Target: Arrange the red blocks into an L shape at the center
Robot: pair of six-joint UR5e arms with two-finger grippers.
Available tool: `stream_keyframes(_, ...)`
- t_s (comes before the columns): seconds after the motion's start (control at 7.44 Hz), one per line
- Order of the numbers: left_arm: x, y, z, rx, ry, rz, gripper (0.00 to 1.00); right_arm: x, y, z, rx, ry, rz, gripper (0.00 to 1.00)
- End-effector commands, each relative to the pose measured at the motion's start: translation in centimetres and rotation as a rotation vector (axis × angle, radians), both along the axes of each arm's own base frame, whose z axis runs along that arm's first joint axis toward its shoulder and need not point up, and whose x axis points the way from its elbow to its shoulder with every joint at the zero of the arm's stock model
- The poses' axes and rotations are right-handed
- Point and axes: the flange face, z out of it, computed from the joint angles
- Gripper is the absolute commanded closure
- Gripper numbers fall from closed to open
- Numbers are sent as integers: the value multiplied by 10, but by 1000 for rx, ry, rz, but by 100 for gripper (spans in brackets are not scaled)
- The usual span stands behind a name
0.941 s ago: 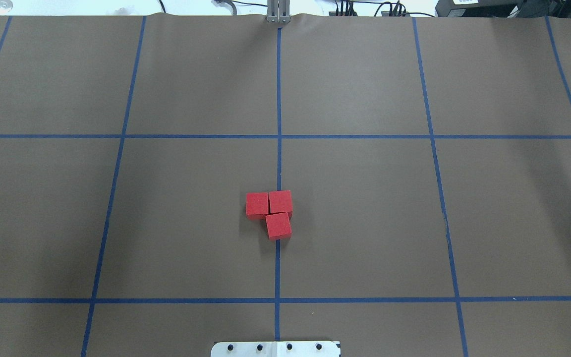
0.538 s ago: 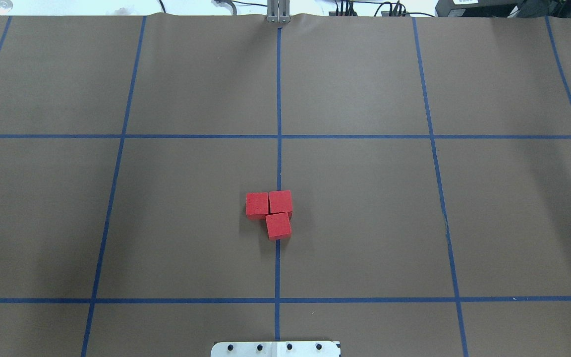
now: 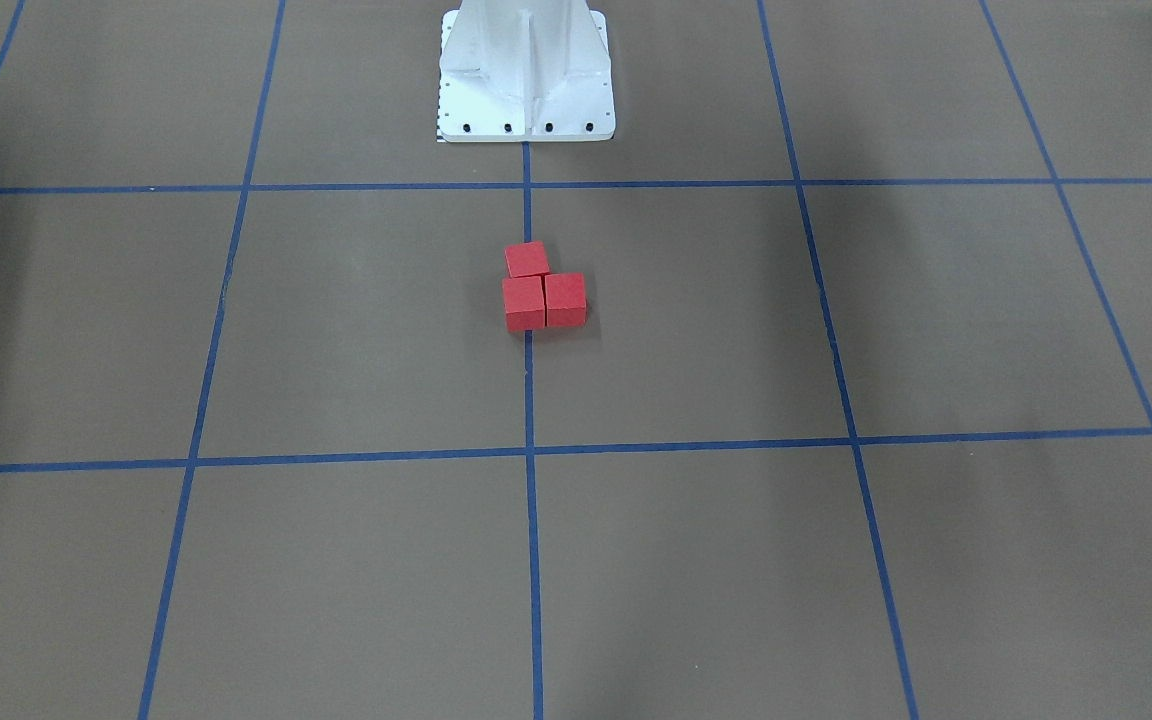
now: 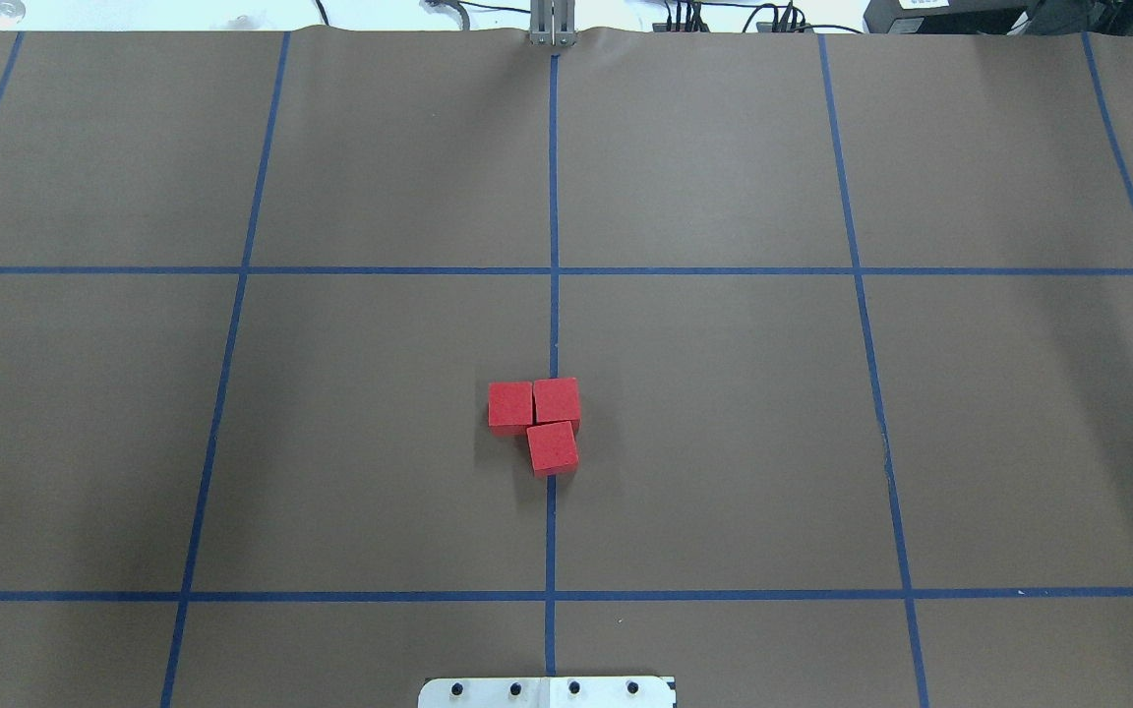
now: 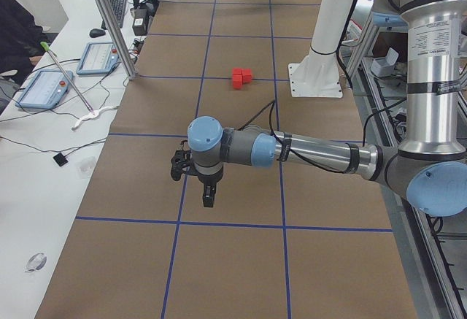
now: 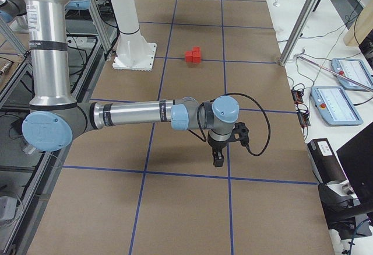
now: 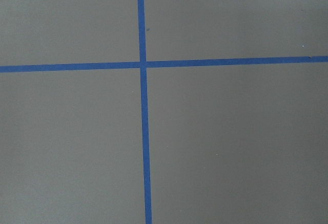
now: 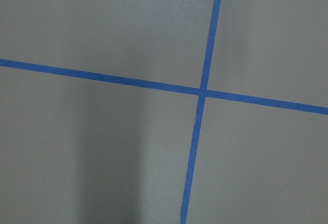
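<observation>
Three red blocks touch one another in an L at the center (image 4: 553, 324), on the middle blue tape line. Two sit side by side (image 4: 510, 404) (image 4: 557, 401), and the third (image 4: 553, 447) lies in front of the right one, slightly turned. The same cluster shows in the front-facing view (image 3: 543, 292) and, small, in both side views (image 5: 241, 77) (image 6: 193, 55). My left gripper (image 5: 208, 198) hangs over the table's left end, far from the blocks. My right gripper (image 6: 218, 160) hangs over the right end. For both I cannot tell whether they are open or shut. The wrist views show only brown surface and tape.
The white robot base (image 3: 526, 70) stands just in front of the blocks, with its plate (image 4: 547, 691) at the near edge. Metal posts (image 5: 109, 20) (image 6: 303, 16) rise at the table's far edge. Tablets (image 5: 44, 89) (image 6: 335, 104) and cables lie on the white bench beyond.
</observation>
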Motion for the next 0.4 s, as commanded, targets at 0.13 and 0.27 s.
stream_keyframes(0.13,0,0,-1,1,1,-1,0,-4,0,-1,2,-4,-8,0)
stream_keyframes(0.27,0,0,-2,3,1,0,0,-4,0,-3,5,-6,-8,0)
